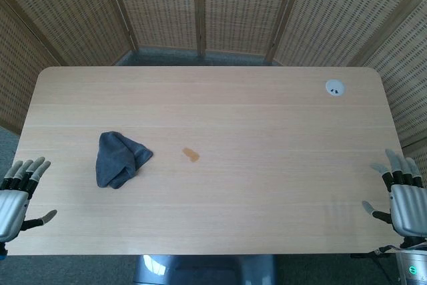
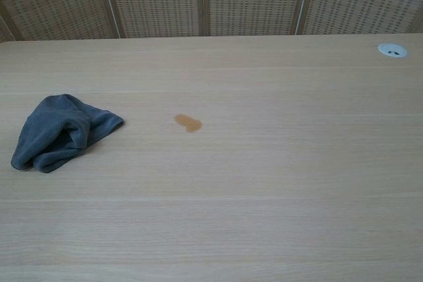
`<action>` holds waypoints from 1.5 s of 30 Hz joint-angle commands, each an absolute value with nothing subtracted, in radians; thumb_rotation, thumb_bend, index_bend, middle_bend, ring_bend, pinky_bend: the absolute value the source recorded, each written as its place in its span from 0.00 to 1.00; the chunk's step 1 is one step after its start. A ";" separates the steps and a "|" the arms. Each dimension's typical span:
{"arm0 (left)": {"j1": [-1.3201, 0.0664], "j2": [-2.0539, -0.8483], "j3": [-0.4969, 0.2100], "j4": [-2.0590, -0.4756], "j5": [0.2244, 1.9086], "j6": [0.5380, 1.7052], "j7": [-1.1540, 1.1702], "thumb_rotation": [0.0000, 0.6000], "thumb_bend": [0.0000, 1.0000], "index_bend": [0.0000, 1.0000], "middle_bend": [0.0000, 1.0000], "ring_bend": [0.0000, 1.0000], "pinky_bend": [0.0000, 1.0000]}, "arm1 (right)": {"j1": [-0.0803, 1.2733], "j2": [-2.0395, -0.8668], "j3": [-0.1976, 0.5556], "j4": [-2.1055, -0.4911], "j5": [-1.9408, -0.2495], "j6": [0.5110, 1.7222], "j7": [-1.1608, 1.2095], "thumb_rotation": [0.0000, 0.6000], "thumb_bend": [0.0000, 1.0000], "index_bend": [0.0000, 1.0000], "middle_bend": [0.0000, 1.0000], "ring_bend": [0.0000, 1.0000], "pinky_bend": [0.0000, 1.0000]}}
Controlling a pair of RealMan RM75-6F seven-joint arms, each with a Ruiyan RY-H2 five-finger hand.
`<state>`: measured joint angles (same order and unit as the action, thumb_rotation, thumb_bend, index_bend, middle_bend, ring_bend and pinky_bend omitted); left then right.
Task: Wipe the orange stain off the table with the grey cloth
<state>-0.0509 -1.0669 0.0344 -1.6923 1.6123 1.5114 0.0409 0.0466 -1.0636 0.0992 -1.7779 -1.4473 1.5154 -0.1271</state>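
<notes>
A: Right, we are looking down on the table (image 1: 267, 165), and the grey cloth (image 1: 120, 158) is lying crumpled on its left half, nearer the near edge than the far one.

B: And the orange stain (image 1: 191, 155) is sitting just to the right of it, apart from the cloth, with bare wood between them.

A: Our left hand (image 1: 19, 195) is hovering off the table's near left corner, fingers spread and holding nothing.

B: We are seeing the same on the other side: the right hand (image 1: 402, 195) is hanging at the near right corner, fingers apart and empty. Both hands are well apart from the cloth.

A: At the far right, a white grommet (image 1: 335, 87) is sitting in the tabletop, and wicker screens (image 1: 240, 5) are standing behind the table.
</notes>
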 commanded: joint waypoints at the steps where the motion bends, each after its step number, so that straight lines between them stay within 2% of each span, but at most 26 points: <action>1: -0.052 -1.068 0.033 -1.690 1.614 1.512 0.040 1.00 0.11 0.00 0.00 0.00 0.02 | 0.047 -1.064 0.099 -1.778 -1.446 1.515 -0.127 1.00 0.00 0.24 0.00 0.00 0.00; 10: -0.058 -1.076 0.032 -1.680 1.616 1.506 0.039 1.00 0.11 0.00 0.00 0.00 0.02 | 0.046 -1.061 0.099 -1.782 -1.442 1.513 -0.125 1.00 0.00 0.24 0.00 0.00 0.00; 13: -0.072 -1.084 0.024 -1.662 1.612 1.488 0.039 1.00 0.11 0.02 0.00 0.00 0.05 | 0.045 -1.060 0.101 -1.784 -1.440 1.516 -0.121 1.00 0.00 0.24 0.00 0.00 0.00; 17: -0.111 -1.109 0.004 -1.583 1.606 1.446 0.005 1.00 0.11 0.04 0.00 0.00 0.06 | 0.045 -1.059 0.102 -1.785 -1.437 1.516 -0.121 1.00 0.00 0.24 0.00 0.00 0.00; 27: -0.268 -1.134 -0.015 -1.444 1.531 1.160 -0.090 1.00 0.11 0.04 0.00 0.00 0.03 | 0.051 -1.066 0.110 -1.785 -1.414 1.506 -0.131 1.00 0.00 0.24 0.00 0.00 0.00; 37: -0.424 -1.258 -0.048 -1.265 1.438 0.901 -0.076 1.00 0.11 0.05 0.00 0.00 0.02 | 0.056 -1.065 0.116 -1.776 -1.393 1.493 -0.122 1.00 0.00 0.24 0.00 0.00 0.00; 45: -0.498 -1.344 -0.062 -1.192 1.386 0.802 -0.032 1.00 0.11 0.05 0.00 0.00 0.02 | 0.057 -1.062 0.118 -1.774 -1.388 1.491 -0.112 1.00 0.00 0.24 0.00 0.00 0.00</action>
